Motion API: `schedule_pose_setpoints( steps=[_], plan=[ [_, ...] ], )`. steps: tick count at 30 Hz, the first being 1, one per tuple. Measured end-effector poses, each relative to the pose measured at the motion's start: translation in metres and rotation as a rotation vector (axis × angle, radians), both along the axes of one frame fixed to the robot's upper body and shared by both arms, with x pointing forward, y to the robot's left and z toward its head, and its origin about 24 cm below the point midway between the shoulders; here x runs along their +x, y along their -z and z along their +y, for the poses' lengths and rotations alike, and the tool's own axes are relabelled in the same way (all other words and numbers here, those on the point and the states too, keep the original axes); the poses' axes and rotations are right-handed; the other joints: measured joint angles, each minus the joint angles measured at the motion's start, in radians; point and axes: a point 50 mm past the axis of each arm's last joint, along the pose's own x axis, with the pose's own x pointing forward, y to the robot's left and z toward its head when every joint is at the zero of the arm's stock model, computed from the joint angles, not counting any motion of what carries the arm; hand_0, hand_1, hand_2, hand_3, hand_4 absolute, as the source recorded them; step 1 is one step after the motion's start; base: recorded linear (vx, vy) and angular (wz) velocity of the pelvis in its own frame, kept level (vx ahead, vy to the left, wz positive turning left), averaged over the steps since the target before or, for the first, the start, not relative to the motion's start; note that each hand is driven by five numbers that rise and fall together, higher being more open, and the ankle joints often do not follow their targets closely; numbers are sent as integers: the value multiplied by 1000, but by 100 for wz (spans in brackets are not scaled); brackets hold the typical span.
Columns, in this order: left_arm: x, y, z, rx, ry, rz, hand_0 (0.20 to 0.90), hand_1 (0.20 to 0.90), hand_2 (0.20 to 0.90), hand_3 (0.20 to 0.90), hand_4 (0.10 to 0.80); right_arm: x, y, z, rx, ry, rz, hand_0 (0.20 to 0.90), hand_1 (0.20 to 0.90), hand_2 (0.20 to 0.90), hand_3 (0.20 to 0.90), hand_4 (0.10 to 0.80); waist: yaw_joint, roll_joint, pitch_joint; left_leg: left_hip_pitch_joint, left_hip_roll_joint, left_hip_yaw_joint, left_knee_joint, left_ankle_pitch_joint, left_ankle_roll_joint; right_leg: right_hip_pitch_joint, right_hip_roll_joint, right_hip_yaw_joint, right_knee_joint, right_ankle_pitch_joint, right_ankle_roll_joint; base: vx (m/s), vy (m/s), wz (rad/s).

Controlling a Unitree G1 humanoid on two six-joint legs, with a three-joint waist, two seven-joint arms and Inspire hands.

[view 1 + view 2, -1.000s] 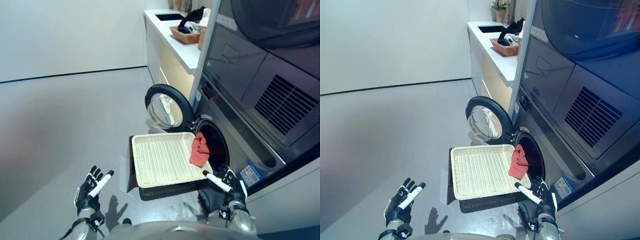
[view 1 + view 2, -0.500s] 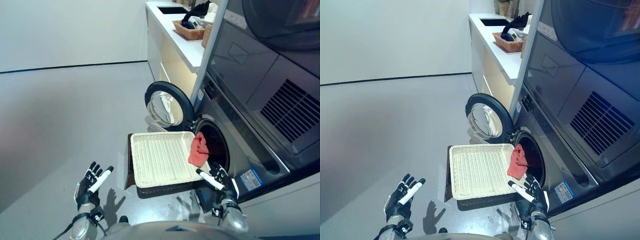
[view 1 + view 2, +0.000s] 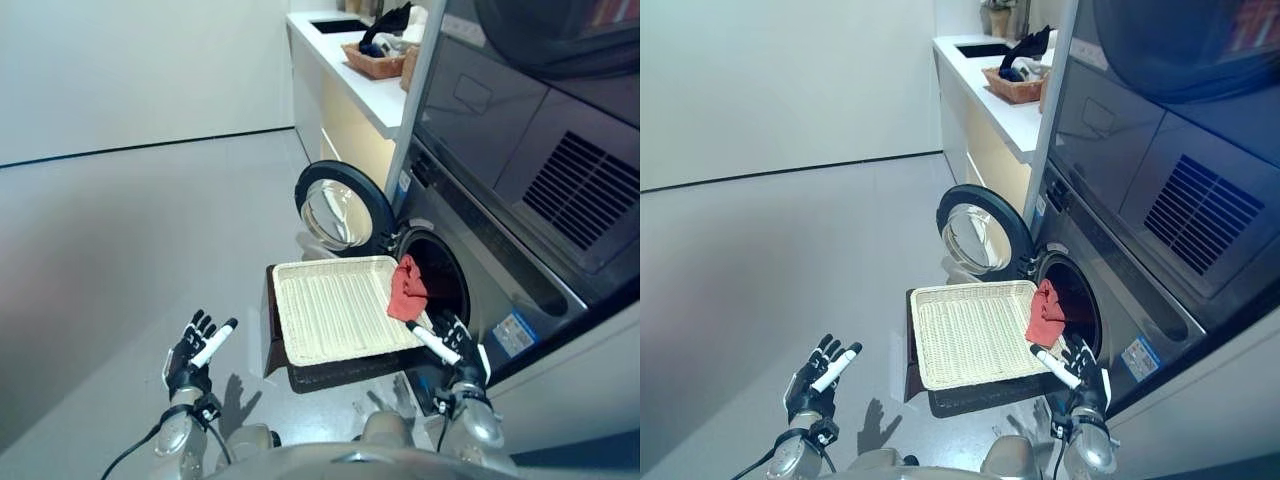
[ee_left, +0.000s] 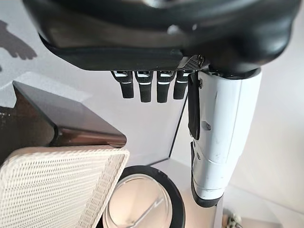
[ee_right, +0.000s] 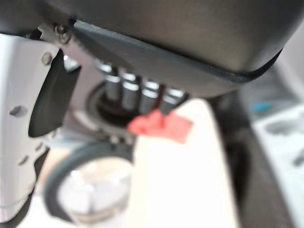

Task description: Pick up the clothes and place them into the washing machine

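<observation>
At the tray's drum-side edge, the red cloth (image 3: 406, 289) lies bunched, half draped over the wicker tray (image 3: 335, 312) toward the open washing machine (image 3: 1076, 300) port; door (image 3: 344, 207) swung wide beyond the tray's far edge. Right hand (image 3: 453, 346) hovers at the tray's near corner on the drum side, fingers spread, holding nothing, just short of the cloth. Left hand (image 3: 196, 347) idle over the floor, well apart, fingers also spread. Step judged: reach and grasp, not yet begun. To do well: advance right hand over the tray rim, close on the bunched middle of the cloth, lift clear of the wicker before carrying into the drum.
</observation>
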Motion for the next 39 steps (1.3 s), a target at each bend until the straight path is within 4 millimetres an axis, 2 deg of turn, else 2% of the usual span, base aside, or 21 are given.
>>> schedule_pose_setpoints(
  steps=[1,2,3,4,5,6,7,8,10,11,12,13,15,16,19,21,23,27,32,36,39],
  plan=[
    [-3,1,2,-2,-21,6,900,900,900,900,800,3,-4,-1,-8,-15,-22,900,900,900,900,800,-7,20,15,26,6,-11,-5,14,23,7,2,-19,-7,-18,39,236,-122,-27],
    [-9,6,6,-7,-51,46,900,900,900,900,800,5,-3,1,-2,-26,-8,900,900,900,900,800,-6,13,22,39,-11,-12,-19,5,33,-2,-12,-7,-14,-60,52,298,-174,-22],
    [-15,10,8,-12,-78,69,900,900,900,900,800,4,-3,1,-1,-29,-4,900,900,900,900,800,-16,22,23,31,-5,-15,-42,6,35,13,-6,-13,-73,-105,68,267,-161,-4],
    [-13,8,10,-4,-69,62,900,900,900,900,800,3,-3,-1,-4,-19,-3,900,900,900,900,800,-18,18,26,18,-6,-18,-73,7,35,26,-12,-8,-135,-122,91,148,-98,26],
    [-13,7,11,1,-63,60,900,900,900,900,800,0,0,-1,6,5,8,900,900,900,900,800,-22,-14,13,35,-36,-26,-142,14,4,43,-25,-14,-242,-147,86,122,-103,36],
    [-12,5,13,12,-60,53,900,900,900,900,800,0,-1,0,17,23,-1,900,900,900,900,800,-34,-44,13,12,-68,-9,-66,17,21,61,-53,-21,-305,-201,87,85,-150,22],
    [-15,8,10,-3,-77,61,900,900,900,900,800,6,-9,-5,-16,7,-48,900,900,900,900,800,-46,-30,24,3,-60,17,166,-99,39,95,-49,-2,-375,-197,131,118,-191,0],
    [-17,14,4,-40,-106,79,900,900,900,900,800,10,-9,-9,-40,-17,-35,900,900,900,900,800,-46,-7,36,34,-55,7,144,-159,52,89,-31,19,-345,-177,128,113,-189,-16],
    [-20,18,-6,-79,-134,83,900,900,900,900,800,-5,-1,-9,-42,-16,37,900,900,900,900,800,-41,-1,3,43,-58,-11,95,-156,50,83,-22,45,-343,-152,120,97,-148,13],
    [-17,15,-9,-76,-143,63,900,900,900,900,800,-10,2,-4,-38,-16,56,900,900,900,900,800,-40,-9,-11,42,-55,-24,45,-131,42,86,-16,42,-336,-153,118,110,-166,57],
    [-16,14,-7,-62,-149,59,900,900,900,900,800,-10,4,3,-14,-5,57,900,900,900,900,800,-38,-42,-27,39,-49,-26,-2,-95,18,97,-13,28,-356,-157,104,113,-178,56],
    [-17,14,-6,-65,-169,64,900,900,900,900,800,-6,4,7,-6,-11,50,900,900,900,900,800,-38,-42,-30,44,-26,-30,-34,-58,-4,101,1,7,-382,-132,94,85,-187,42],
    [-17,14,-5,-75,-188,65,900,900,900,900,800,-2,2,10,-5,-29,39,900,900,900,900,800,-37,-37,-38,44,14,-43,-60,-31,-35,110,41,-16,-409,-123,82,50,-145,15],
    [-17,14,-5,-77,-192,61,900,900,900,900,800,3,0,11,-5,-37,25,900,900,900,900,800,-24,-37,-42,51,33,-49,-82,-11,-53,110,62,-26,-417,-107,59,19,-162,-8],
    [-16,15,-9,-98,-186,61,900,900,900,900,800,10,-2,11,-17,-56,8,900,900,900,900,800,-17,-26,-58,101,75,-60,-159,24,-78,130,105,-40,-420,-87,24,8,-130,-2],
    [-10,14,-16,-109,-153,53,900,900,900,900,800,11,-3,8,-27,-55,3,900,900,900,900,800,-23,-8,-72,130,92,-73,-224,58,-99,143,122,-57,-422,-90,5,23,-81,18],
    [-8,14,-22,-119,-130,49,900,900,900,900,800,11,-3,6,-33,-55,9,900,900,900,900,800,-38,10,-87,156,106,-73,-281,88,-108,149,136,-61,-431,-93,-1,5,-49,8],
    [-4,14,-27,-138,-123,35,900,900,900,900,800,6,0,3,-44,-32,26,900,900,900,900,800,-50,32,-93,194,116,-73,-349,114,-112,175,145,-77,-460,-93,-3,-8,-16,3],
    [-9,15,-26,-137,-128,47,900,900,900,900,800,-3,4,1,-46,-18,52,900,900,900,900,800,-54,55,-97,218,115,-64,-404,134,-111,179,147,-77,-485,-89,4,-6,18,-2],
    [-11,16,-26,-136,-130,50,900,900,900,900,800,-4,4,-3,-51,-1,54,900,900,900,900,800,-55,59,-92,231,110,-53,-416,136,-109,179,145,-65,-482,-89,4,-32,86,-7],
    [-9,15,-26,-135,-120,44,900,900,900,900,800,-2,2,-6,-55,12,46,900,900,900,900,800,-51,54,-82,243,94,-49,-415,133,-103,178,135,-49,-467,-93,11,-31,111,-10]
  ],
)
